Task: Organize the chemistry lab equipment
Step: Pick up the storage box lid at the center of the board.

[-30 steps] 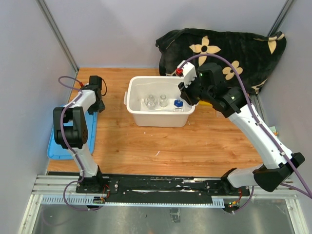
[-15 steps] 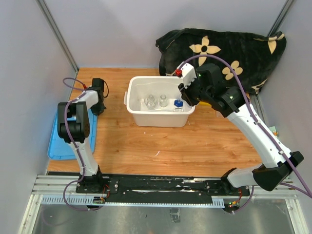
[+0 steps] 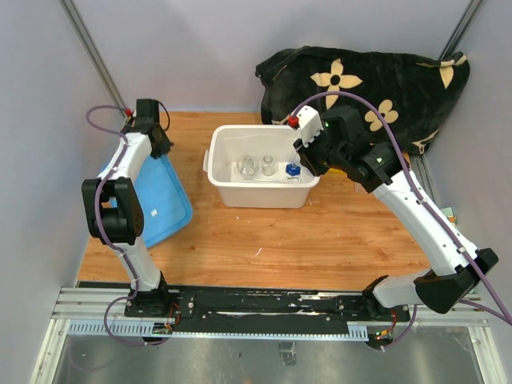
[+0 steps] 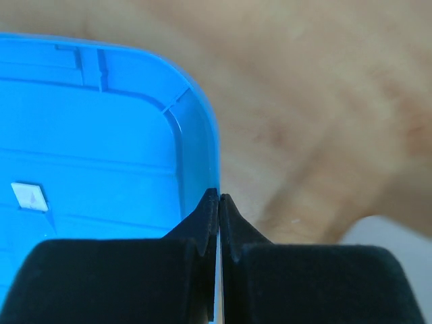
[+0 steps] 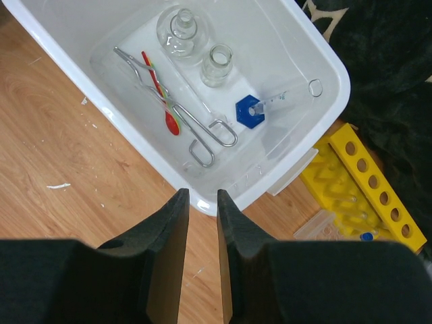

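Noted left tool (image 4: pixel 218 196) clenched on rim of blue lid (image 4: pixel 101 135), at left of desk (image 3: pixel 320 232). Found right tool (image 5: pixel 200 196) released, empty, above near rim of white tub (image 5: pixel 290 40). Logged inside tub: small glass beakers (image 5: pixel 216 65), metal tongs (image 5: pixel 196 125), red-tipped stick (image 5: pixel 162 94), blue-based measuring cylinder. Spotted yellow holed tube rack (image 5: pixel 368 182) just beside tub.
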Action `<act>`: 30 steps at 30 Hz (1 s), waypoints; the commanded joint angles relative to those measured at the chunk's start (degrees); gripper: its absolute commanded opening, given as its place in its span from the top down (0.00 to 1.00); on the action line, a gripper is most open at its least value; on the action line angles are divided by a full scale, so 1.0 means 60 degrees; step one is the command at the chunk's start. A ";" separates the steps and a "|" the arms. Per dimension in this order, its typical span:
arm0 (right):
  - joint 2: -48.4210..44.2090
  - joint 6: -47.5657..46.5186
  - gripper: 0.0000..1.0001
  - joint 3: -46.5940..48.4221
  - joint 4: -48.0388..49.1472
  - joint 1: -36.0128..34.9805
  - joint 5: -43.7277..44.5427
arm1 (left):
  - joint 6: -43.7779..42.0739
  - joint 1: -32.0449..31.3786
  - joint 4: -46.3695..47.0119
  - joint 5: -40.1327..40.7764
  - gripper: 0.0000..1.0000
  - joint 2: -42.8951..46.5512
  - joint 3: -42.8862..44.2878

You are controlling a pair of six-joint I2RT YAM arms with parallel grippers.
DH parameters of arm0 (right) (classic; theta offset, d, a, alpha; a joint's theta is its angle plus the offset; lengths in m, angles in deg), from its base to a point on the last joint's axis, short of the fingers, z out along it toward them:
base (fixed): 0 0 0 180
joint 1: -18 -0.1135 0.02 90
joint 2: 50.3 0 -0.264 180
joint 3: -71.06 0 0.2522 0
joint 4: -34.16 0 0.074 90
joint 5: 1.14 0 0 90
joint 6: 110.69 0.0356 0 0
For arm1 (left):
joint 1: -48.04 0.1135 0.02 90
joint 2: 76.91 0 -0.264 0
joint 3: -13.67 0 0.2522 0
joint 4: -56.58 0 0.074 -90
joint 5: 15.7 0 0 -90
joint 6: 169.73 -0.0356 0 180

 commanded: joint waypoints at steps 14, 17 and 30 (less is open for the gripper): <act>0.0192 -0.0092 0.75 0.0004 0.0287 -0.0087 0.0242 | 0.2851 -0.0010 0.2845 -0.2885 1.00 0.3788 0.0884; 0.0287 0.0087 0.75 -0.0045 0.0570 -0.0085 0.0309 | 0.3609 -0.0053 0.3733 -0.3578 1.00 0.4191 0.0461; -0.0444 0.1238 0.55 -0.1366 0.2901 -0.0067 -0.2061 | 0.3514 -0.0303 0.4316 -0.2928 1.00 0.5169 0.2222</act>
